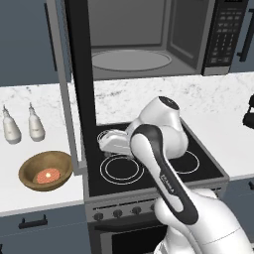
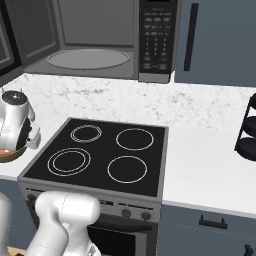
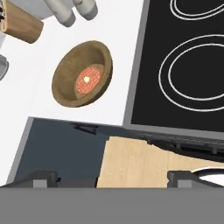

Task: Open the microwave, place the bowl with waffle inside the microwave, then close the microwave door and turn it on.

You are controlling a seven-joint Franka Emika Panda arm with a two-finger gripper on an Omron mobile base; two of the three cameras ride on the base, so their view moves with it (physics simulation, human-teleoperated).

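White marble-look counter runs along both sides of the black stovetop, four ring burners showing. Dark blue-grey cabinets hang above, matching drawers below. Two pale bottles stand left; light wood floor underneath.

One bowl, one waffle, two bottles

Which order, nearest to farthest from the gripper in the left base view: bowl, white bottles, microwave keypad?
1. bowl, on the counter left of the gripper.
2. white bottles, further back left.
3. microwave keypad, high, far right.
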